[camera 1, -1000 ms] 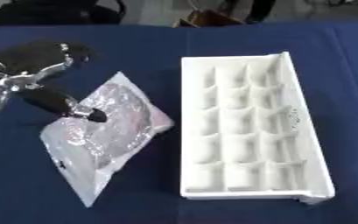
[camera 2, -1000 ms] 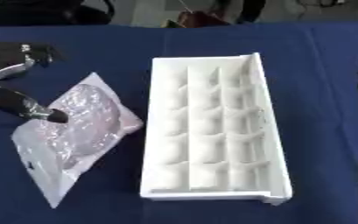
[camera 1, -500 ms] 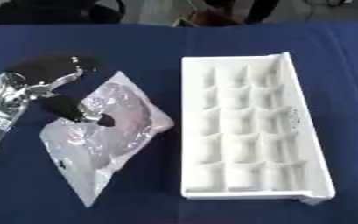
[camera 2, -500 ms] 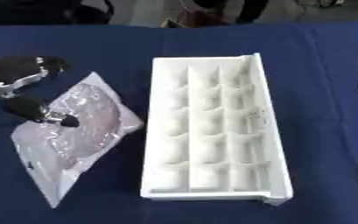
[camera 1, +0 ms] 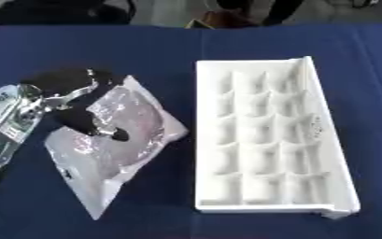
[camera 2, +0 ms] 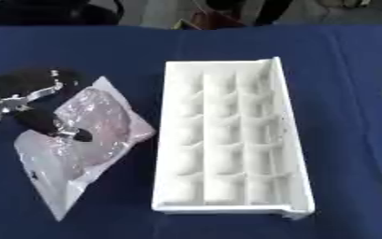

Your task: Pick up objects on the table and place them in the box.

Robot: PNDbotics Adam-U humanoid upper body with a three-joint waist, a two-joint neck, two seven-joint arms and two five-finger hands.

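The left hand (camera 1: 67, 100) lowers open fingers (camera 1: 112, 134) over the clear crinkly plastic pouch (camera 1: 120, 140), left of the white compartmented box (camera 1: 263, 140) on the blue bench (camera 1: 145, 51). The slick film could slip from them when lifted.

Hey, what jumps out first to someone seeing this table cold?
The white compartmented box lies right of centre on the blue table, its cells looking empty. Left of it lies a clear plastic bag holding something pinkish, with the robot's left hand over it, one dark fingertip just above its middle.
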